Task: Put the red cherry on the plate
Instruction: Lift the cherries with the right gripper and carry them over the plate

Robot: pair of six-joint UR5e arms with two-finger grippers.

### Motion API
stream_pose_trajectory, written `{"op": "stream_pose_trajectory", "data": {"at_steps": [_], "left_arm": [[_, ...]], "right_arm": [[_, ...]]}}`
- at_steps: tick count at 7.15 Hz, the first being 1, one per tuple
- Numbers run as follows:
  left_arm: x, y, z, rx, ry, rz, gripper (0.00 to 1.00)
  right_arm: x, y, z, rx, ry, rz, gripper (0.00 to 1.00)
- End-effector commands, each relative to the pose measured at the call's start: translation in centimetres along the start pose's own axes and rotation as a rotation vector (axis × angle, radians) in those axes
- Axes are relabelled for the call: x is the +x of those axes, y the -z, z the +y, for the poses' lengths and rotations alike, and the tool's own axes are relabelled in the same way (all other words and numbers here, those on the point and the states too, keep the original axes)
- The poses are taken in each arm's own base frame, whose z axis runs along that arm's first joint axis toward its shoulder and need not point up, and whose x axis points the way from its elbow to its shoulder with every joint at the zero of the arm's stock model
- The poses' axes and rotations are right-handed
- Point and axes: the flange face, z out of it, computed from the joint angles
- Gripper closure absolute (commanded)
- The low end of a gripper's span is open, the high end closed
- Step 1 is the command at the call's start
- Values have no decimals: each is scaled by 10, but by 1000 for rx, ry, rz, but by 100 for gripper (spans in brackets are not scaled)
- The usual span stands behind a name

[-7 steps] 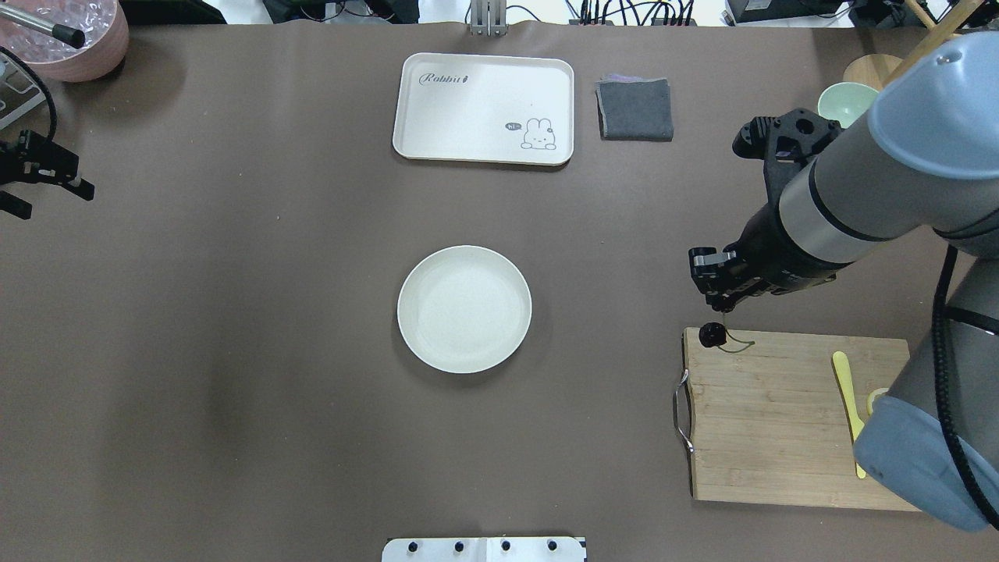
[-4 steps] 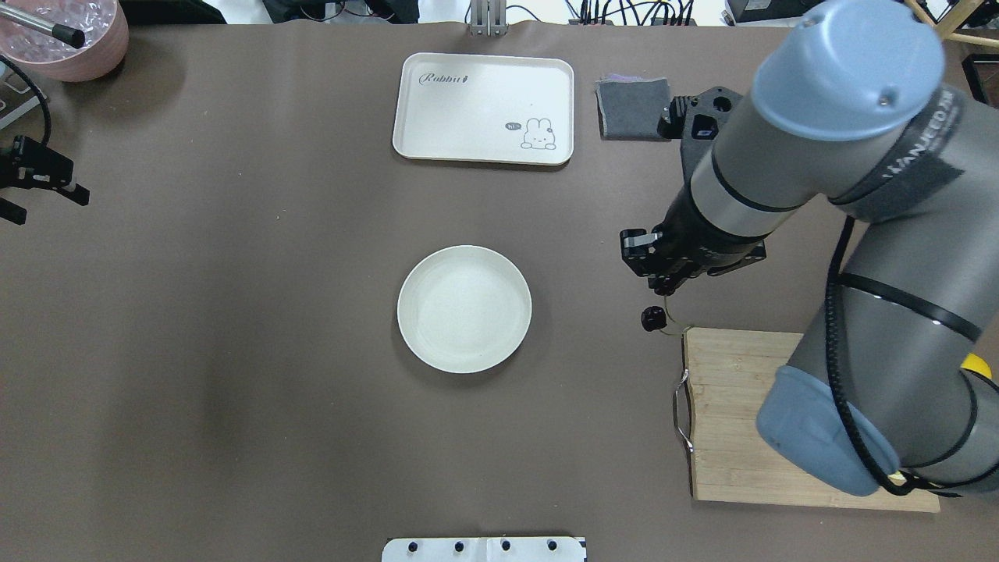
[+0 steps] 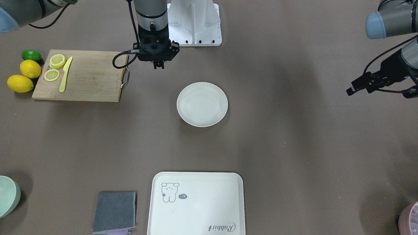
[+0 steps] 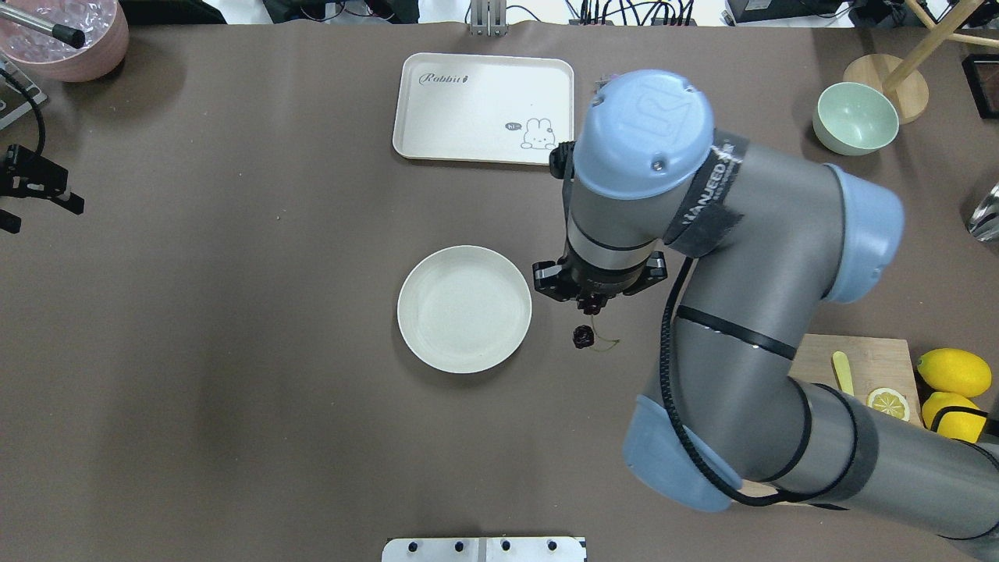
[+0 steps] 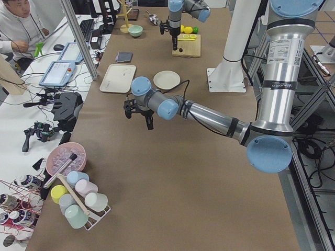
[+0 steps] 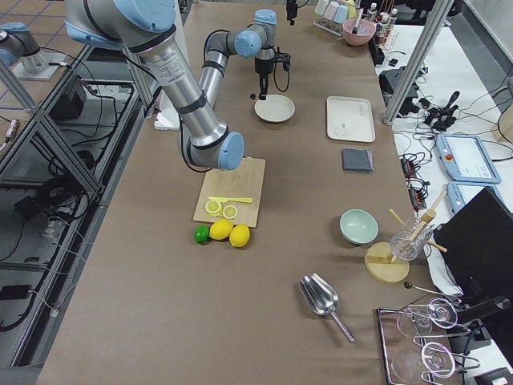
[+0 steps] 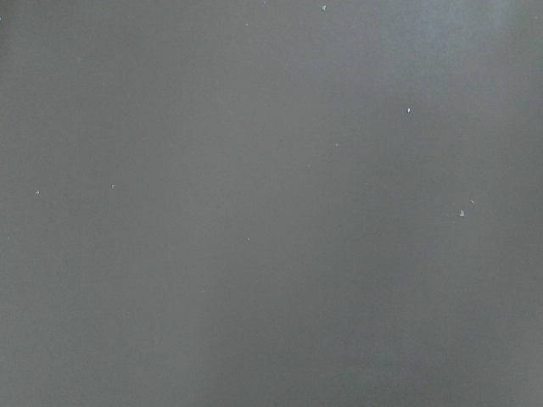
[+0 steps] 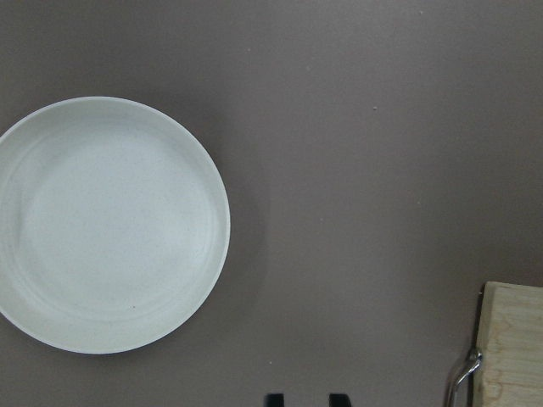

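The red cherry (image 4: 581, 337) hangs by its thin stem from my right gripper (image 4: 591, 310), which is shut on the stem. It dangles over the brown table just right of the plate (image 4: 464, 308), a round cream-white dish with nothing on it. In the right wrist view the plate (image 8: 110, 225) fills the left side, only the fingertips (image 8: 273, 398) show at the bottom edge, and the cherry is hidden. My left gripper (image 4: 39, 215) is open and holds nothing, far off at the table's left edge.
A wooden cutting board (image 3: 78, 76) holds lemon slices (image 3: 57, 60) and a yellow knife (image 3: 65, 74), with whole lemons (image 3: 20, 83) beside it. A cream tray (image 4: 484, 108), a grey cloth (image 3: 115, 211), a green bowl (image 4: 855, 117) and a pink bowl (image 4: 66, 39) stand at the far side.
My right arm has swung left, carrying the cherry from the corner of the cutting board to just beside the plate. The left gripper barely moved.
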Motion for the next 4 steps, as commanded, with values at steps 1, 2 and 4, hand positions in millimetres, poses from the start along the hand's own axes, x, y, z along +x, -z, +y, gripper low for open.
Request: {"op": "stream_pose_trajectory", "data": {"at_steps": [1, 2, 4], "left_arm": [[1, -1, 1, -3, -2, -1, 4], [-1, -1, 2, -3, -1, -1, 4], [-1, -3, 3, -7, -1, -2, 4]], "right_arm": [[-45, -41, 0, 12, -9, -1, 100], [-69, -57, -7, 17, -21, 14, 100], [-87, -75, -15, 24, -19, 39, 100]]}}
